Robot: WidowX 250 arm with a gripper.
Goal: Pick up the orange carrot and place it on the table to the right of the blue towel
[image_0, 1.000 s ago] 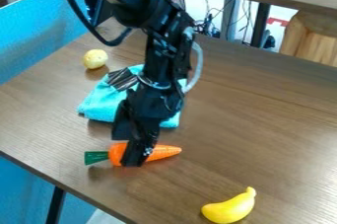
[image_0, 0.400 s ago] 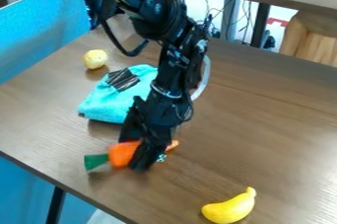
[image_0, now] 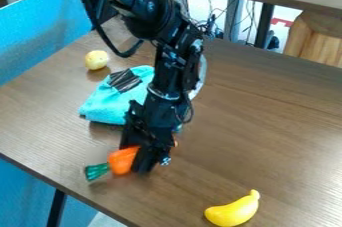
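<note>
Clearly, the black two-finger end effector [image_0: 135,157] was pinching an orange carrot with a green top [image_0: 121,161], low over the near left part of the brown wood-grain surface [image_0: 267,121]. The carrot lay aslant between the fingers, its green end pointing out toward the near edge and a bit of orange peeking out on the far side; whether it touched the wood, I couldn't tell. Above it stretched the black robot arm [image_0: 152,13], coming in from the top. Just behind the end effector sat a folded turquoise cloth [image_0: 117,103] with a dark striped patch, partly hidden by the arm. A small, round, pale yellow object [image_0: 97,60] rested beyond the cloth, and a curved yellow banana [image_0: 232,212] lay well apart, near the bottom of the view.
</note>
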